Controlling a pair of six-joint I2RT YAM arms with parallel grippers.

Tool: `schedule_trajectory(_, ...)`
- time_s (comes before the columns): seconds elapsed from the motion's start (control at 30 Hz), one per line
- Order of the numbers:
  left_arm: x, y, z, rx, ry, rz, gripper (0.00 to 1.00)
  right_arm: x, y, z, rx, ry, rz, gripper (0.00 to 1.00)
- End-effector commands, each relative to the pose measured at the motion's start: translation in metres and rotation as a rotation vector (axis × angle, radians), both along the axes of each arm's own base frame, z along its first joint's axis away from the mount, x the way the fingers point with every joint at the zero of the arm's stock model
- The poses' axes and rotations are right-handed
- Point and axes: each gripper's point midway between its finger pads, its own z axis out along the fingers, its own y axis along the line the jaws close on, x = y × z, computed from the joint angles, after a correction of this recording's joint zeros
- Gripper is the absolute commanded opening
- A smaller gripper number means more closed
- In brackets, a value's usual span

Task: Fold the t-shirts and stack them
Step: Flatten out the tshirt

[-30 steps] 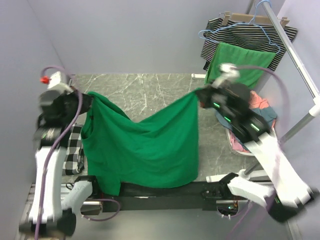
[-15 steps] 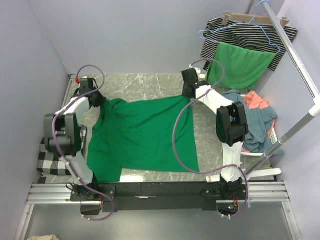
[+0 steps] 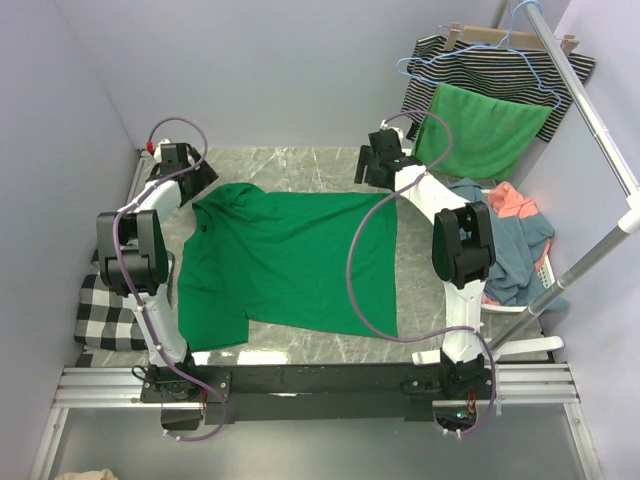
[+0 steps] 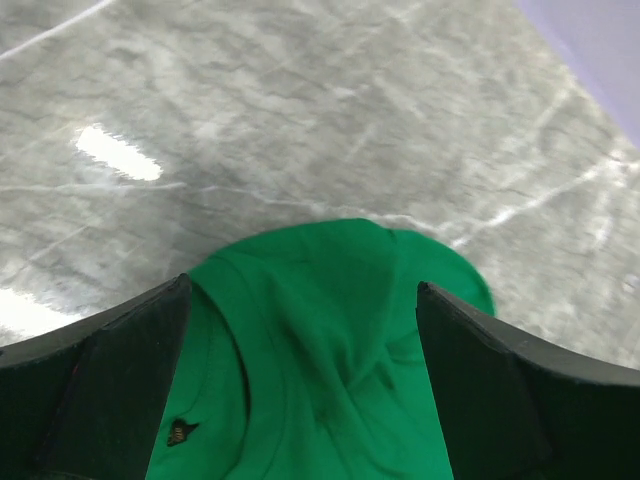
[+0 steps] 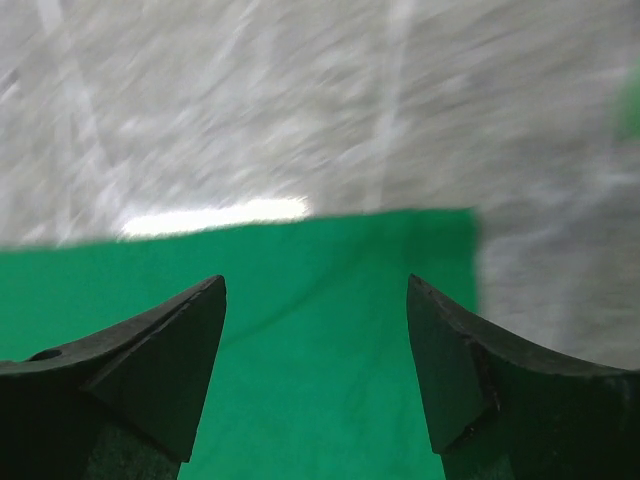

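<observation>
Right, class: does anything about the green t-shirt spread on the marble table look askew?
Yes. The emerald green cotton t-shirt lies mostly flat, but its far-left corner, below the left gripper, is bunched into rumpled folds instead of lying smooth.

A robot test booth, lab-like: plain lilac walls (image 3: 300,70) box in a grey marble-look table (image 3: 290,165). Two robot arms (image 3: 135,250) are bolted to a metal frame (image 3: 110,387), and a clothes rail (image 3: 590,108) stands beside.

Regions blurred or cut off
Right wrist view blurred; green t-shirt (image 5: 300,380) runs off its lower edge; checked cloth (image 3: 100,315) partly behind left arm (image 3: 130,250)
</observation>
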Motion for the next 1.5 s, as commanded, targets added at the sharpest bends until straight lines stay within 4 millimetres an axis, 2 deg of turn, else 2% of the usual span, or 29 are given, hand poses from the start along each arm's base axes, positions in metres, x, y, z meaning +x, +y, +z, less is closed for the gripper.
schedule_trajectory(0.0,0.017,-0.014,0.053,-0.030,-0.132,-0.089,0.99,-0.008,0.051,0.029,0.190,-0.015,0.205,0.79)
schedule_trajectory(0.03,0.021,-0.020,0.057,-0.045,-0.150,-0.122,0.99,-0.010,0.058,0.025,0.220,-0.002,0.238,0.79)
schedule_trajectory(0.07,0.023,-0.038,0.058,-0.099,-0.162,-0.215,0.99,-0.015,0.068,0.023,0.257,0.021,0.280,0.79)
schedule_trajectory(0.1,0.025,-0.046,0.059,-0.125,-0.172,-0.260,0.99,-0.018,0.073,0.018,0.281,0.035,0.288,0.79)
schedule_trajectory(0.13,0.027,-0.056,0.051,-0.160,-0.163,-0.302,0.99,-0.021,0.078,0.016,0.314,0.041,0.310,0.79)
schedule_trajectory(0.17,0.024,-0.075,0.050,-0.233,-0.161,-0.387,0.99,-0.026,0.082,0.008,0.336,0.060,0.323,0.79)
schedule_trajectory(0.23,0.026,-0.088,0.031,-0.305,-0.136,-0.431,0.99,-0.032,0.086,-0.001,0.355,0.091,0.334,0.78)
schedule_trajectory(0.3,0.022,-0.103,0.021,-0.386,-0.118,-0.489,0.99,-0.042,0.090,-0.010,0.378,0.126,0.343,0.77)
schedule_trajectory(0.33,0.020,-0.106,0.006,-0.409,-0.094,-0.491,0.98,-0.045,0.090,-0.013,0.384,0.130,0.347,0.77)
schedule_trajectory(0.43,0.021,-0.105,-0.013,-0.424,-0.075,-0.472,0.98,-0.057,0.088,-0.033,0.387,0.171,0.343,0.77)
schedule_trajectory(0.57,0.034,-0.105,-0.024,-0.417,-0.078,-0.482,0.98,-0.075,0.082,-0.063,0.375,0.263,0.332,0.76)
schedule_trajectory(0.7,0.051,-0.099,-0.021,-0.378,-0.091,-0.477,0.98,-0.086,0.078,-0.083,0.352,0.313,0.314,0.76)
schedule_trajectory(0.83,0.072,-0.083,-0.003,-0.280,-0.142,-0.437,0.99,-0.096,0.069,-0.109,0.296,0.387,0.284,0.75)
schedule_trajectory(0.9,0.080,-0.076,-0.007,-0.240,-0.121,-0.432,0.99,-0.102,0.066,-0.122,0.284,0.424,0.280,0.74)
schedule_trajectory(1.03,0.100,-0.055,-0.030,-0.145,-0.046,-0.367,0.99,-0.102,0.060,-0.122,0.257,0.425,0.240,0.74)
schedule_trajectory(1.13,0.103,-0.036,-0.038,-0.097,-0.033,-0.314,0.99,-0.106,0.056,-0.124,0.240,0.440,0.222,0.74)
schedule_trajectory(1.2,0.103,-0.041,-0.034,-0.108,-0.054,-0.342,0.98,-0.106,0.055,-0.123,0.236,0.431,0.231,0.74)
schedule_trajectory(1.23,0.103,-0.043,-0.024,-0.104,-0.076,-0.354,0.98,-0.108,0.054,-0.124,0.236,0.431,0.232,0.74)
schedule_trajectory(1.33,0.102,-0.054,-0.009,-0.063,-0.100,-0.417,0.97,-0.107,0.053,-0.123,0.226,0.427,0.234,0.74)
schedule_trajectory(1.4,0.098,-0.062,-0.008,-0.020,-0.077,-0.480,0.96,-0.107,0.053,-0.123,0.226,0.423,0.236,0.74)
schedule_trajectory(1.47,0.093,-0.064,-0.015,0.015,-0.039,-0.528,0.95,-0.106,0.053,-0.123,0.226,0.420,0.237,0.75)
